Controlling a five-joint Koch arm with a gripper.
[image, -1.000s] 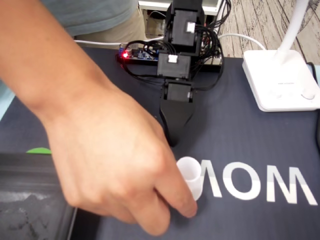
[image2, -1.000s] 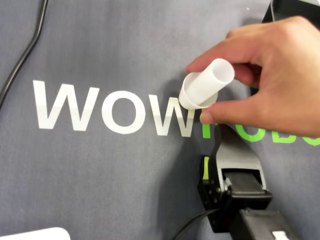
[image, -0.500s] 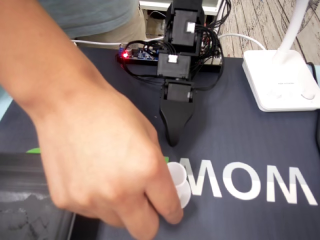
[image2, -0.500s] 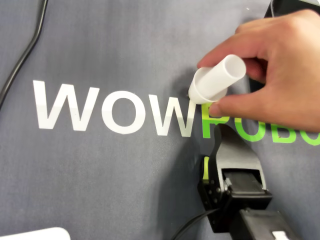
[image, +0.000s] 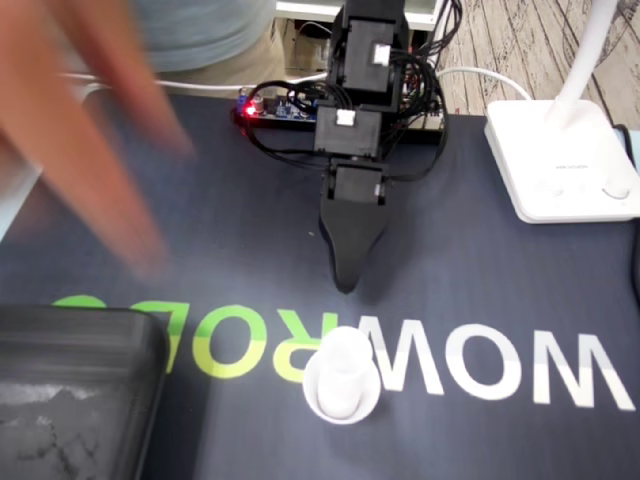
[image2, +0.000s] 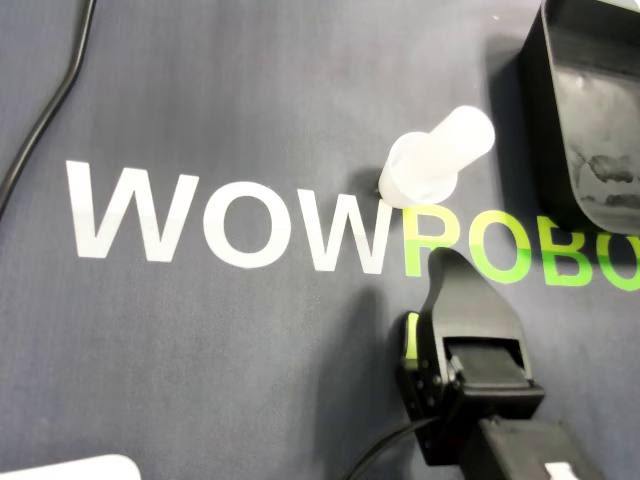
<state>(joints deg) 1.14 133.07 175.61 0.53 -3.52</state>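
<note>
A white plastic tube (image: 343, 372) with a wide flange stands upright on the dark mat, flange down, where the white and green letters meet. The overhead view shows the tube (image2: 435, 160) just beyond the arm's tip. My black gripper (image: 346, 282) points down at the mat a short way behind the tube and does not touch it. From above the gripper (image2: 447, 260) shows as one tapered wedge. Only one tip is visible in either view, so its jaws cannot be judged. Nothing is seen held in it.
A blurred hand (image: 95, 150) hovers over the mat at upper left. A black tray (image: 70, 400) sits at lower left, and the tray (image2: 590, 110) is at upper right from above. A white lamp base (image: 560, 160) and a cable (image2: 50, 110) lie by the mat's edges.
The hand let go of the white tube, leaving it standing on the mat, and pulled away up and to the left. The arm has not moved.
</note>
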